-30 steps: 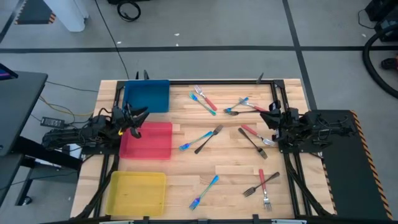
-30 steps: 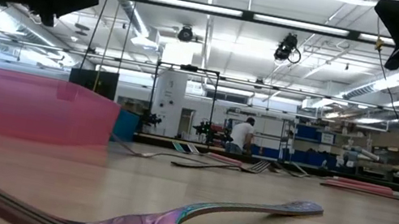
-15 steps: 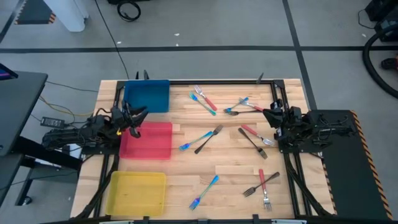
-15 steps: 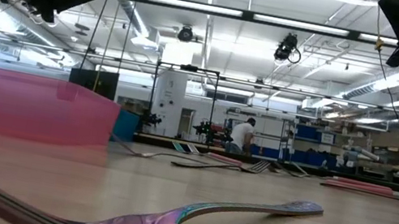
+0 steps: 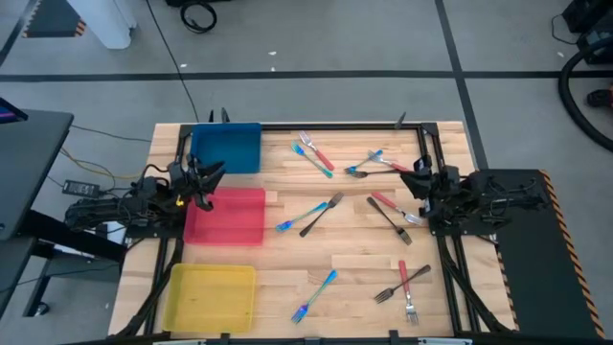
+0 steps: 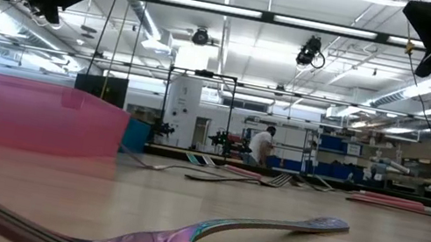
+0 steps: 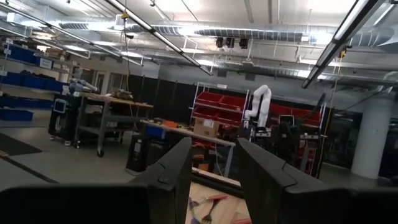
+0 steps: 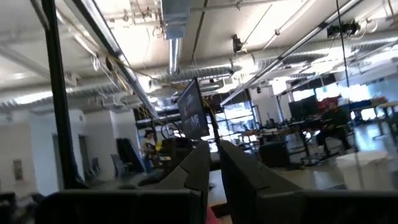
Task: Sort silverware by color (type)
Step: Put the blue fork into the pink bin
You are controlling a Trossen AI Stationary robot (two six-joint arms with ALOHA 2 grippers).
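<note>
The silverware (image 5: 347, 206) is seen scattered across the middle and right part of the wooden tabletop (image 5: 345, 278), none of it in a tray. Near the far edge a red-handled piece (image 5: 317, 153) and a blue-handled one (image 5: 312, 159) lie side by side, and a small crossed cluster (image 5: 374, 165) is found to their right. At the centre a blue-handled fork (image 5: 299, 218) and a dark grey fork (image 5: 321, 214) lie close together. Further right a red-handled piece (image 5: 391, 206) and a dark utensil (image 5: 389, 220) lie side by side. Toward the near edge a blue-handled fork (image 5: 316, 294) lies alone (its iridescent tines fill the low view's foreground), with a red-handled fork (image 5: 403, 283) crossed by a dark one (image 5: 402, 283) to its right.

Along the left side a blue tray (image 5: 226, 148), a red tray (image 5: 226, 216) and a yellow tray (image 5: 211, 295) are set in a row.

The left gripper (image 5: 206, 182) is held above the gap between the blue and red trays, its jaws parted with nothing between them. The right gripper (image 5: 419, 181) is raised over the right side of the tabletop, its jaws separated by only a narrow gap, and nothing is gripped.
</note>
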